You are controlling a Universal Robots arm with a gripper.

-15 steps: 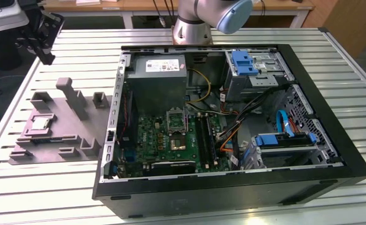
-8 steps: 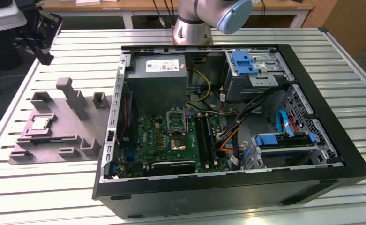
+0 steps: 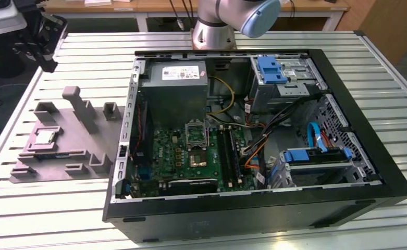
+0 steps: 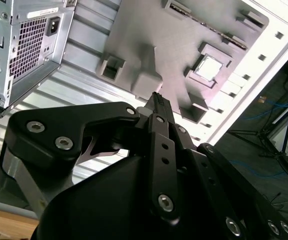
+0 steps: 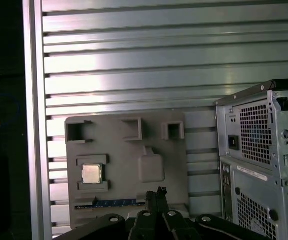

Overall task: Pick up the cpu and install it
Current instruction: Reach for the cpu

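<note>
Exterior view: the cpu [image 3: 45, 136] is seen lying flat in a square recess of a grey holder plate [image 3: 71, 156]. The plate rests on the slatted metal table [image 3: 398, 104], at the exterior view's left of the open computer case [image 3: 259, 213]. The chip is outside the case, well apart from the motherboard [image 3: 182, 156] set within it.

In both wrist views the gripper [image 4: 157, 96] [image 5: 155, 193] is shown with its two black fingers brought together at the tips, and nothing is held between them. It is held above the plate and nothing is touched by it.

In the first wrist view the cpu [image 5: 91, 173] is found near the fingertips but off to one side, not beneath them. A raised block [image 5: 151, 167] of the plate is seen closer to the tips. In the second wrist view the cpu [image 4: 209, 68] is seen beyond the fingertips, its pale top uncovered.
</note>
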